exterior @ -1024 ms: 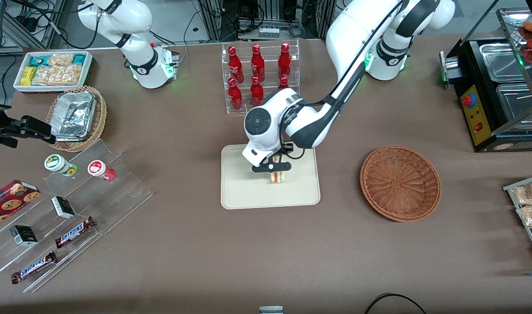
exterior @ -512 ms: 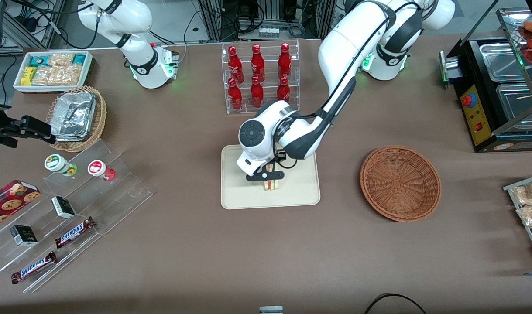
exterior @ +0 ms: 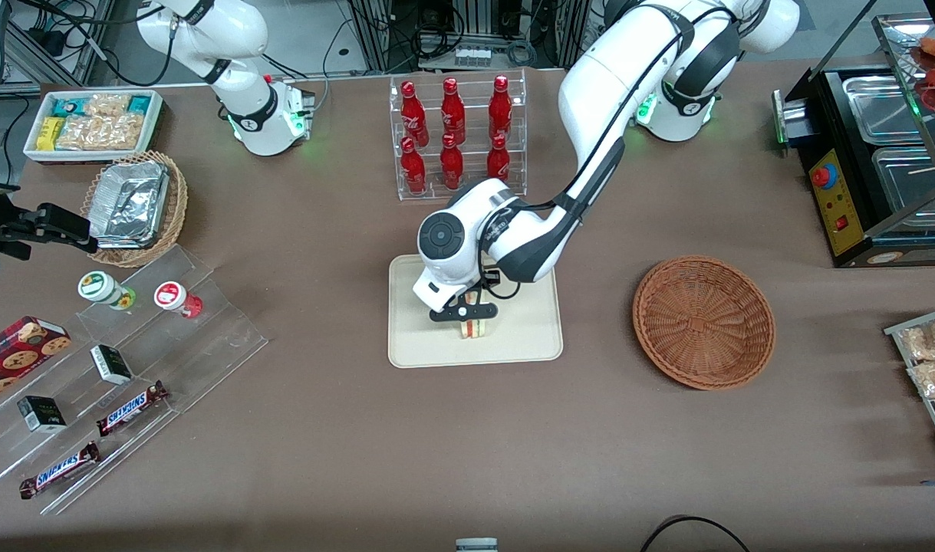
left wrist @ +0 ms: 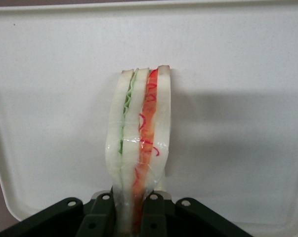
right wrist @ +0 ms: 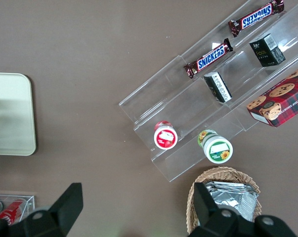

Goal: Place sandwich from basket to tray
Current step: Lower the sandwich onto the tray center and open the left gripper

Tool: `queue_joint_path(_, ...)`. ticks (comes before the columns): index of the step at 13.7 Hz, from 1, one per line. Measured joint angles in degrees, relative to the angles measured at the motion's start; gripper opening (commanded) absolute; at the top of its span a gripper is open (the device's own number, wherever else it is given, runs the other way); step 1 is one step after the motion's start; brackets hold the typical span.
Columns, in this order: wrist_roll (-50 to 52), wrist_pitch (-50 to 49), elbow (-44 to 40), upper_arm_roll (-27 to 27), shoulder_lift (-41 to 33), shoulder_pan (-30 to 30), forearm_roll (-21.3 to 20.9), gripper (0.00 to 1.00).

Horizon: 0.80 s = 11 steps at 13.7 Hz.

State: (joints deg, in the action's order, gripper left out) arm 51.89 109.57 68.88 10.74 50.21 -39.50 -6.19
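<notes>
The claw (exterior: pixel 473 313) gripped the sandwich (exterior: pixel 474 328) low over the tray (exterior: pixel 421 337), toward its six o'clock edge; the basket (exterior: pixel 703 322) sat well apart. Placement was under way; next, likely lowering and release.

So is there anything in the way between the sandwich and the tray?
No, nothing visible is in the way. The gripper is shut on the sandwich and holds it right over the tray. The tray surface under it is bare, and the basket sits off toward the working arm's end of the table.
</notes>
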Motion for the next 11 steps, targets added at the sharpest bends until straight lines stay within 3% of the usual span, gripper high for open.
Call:
queue_joint_path(5,0.0,0.0,0.0,0.0,0.5,-0.1,0.0,0.00)
queue_joint_path(6,0.0,0.1,0.0,0.0,0.7,-0.1,0.0,0.30)
queue_joint_path(7,0.1,0.5,0.0,0.0,0.9,-0.1,0.0,0.77)
queue_joint_path(8,0.1,0.9,0.0,0.0,1.0,-0.1,0.0,1.00)
queue_joint_path(11,0.1,1.0,0.0,0.0,1.1,-0.2,-0.1,1.00)
